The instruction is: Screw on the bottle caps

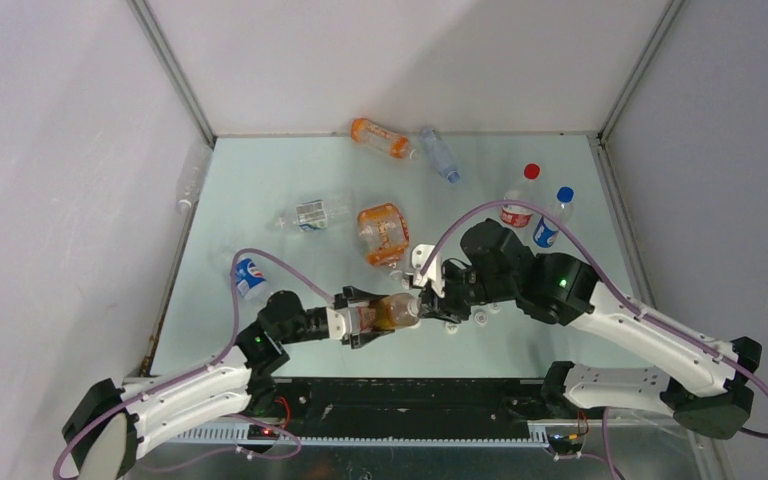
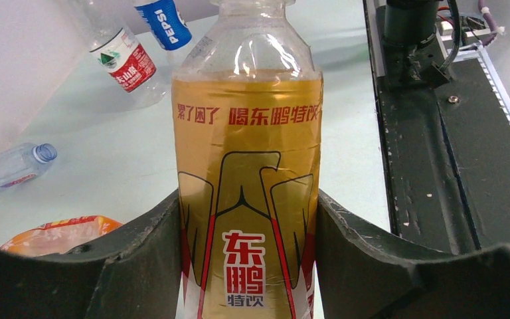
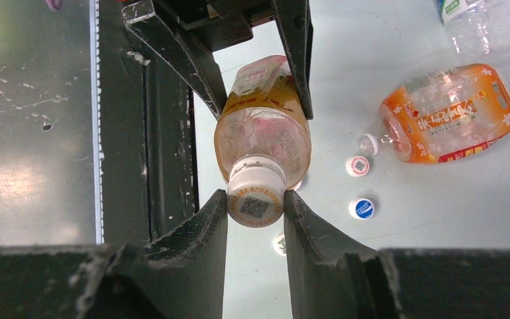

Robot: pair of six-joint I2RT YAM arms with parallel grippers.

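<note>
An amber tea bottle (image 1: 380, 312) with a gold and red label (image 2: 247, 173) is held lying sideways above the table's near edge. My left gripper (image 2: 247, 219) is shut on its body, one finger on each side. A white cap with a printed code (image 3: 256, 199) sits on the bottle's mouth. My right gripper (image 3: 255, 206) is shut on that cap, fingertips pressed to its sides. In the top view the right gripper (image 1: 426, 297) meets the bottle's neck from the right. Loose caps lie below: a white one (image 3: 358, 165), a blue one (image 3: 362, 208) and a half-hidden one (image 3: 279, 244).
An orange bottle (image 1: 383, 232) lies just behind the held one. Farther back lie another orange bottle (image 1: 380, 137) and a clear one (image 1: 439, 153). A red-capped bottle (image 1: 520, 198) and a blue-capped Pepsi bottle (image 1: 552, 218) stand at the right. A Pepsi bottle (image 1: 249, 278) and a clear bottle (image 1: 312, 213) are at the left.
</note>
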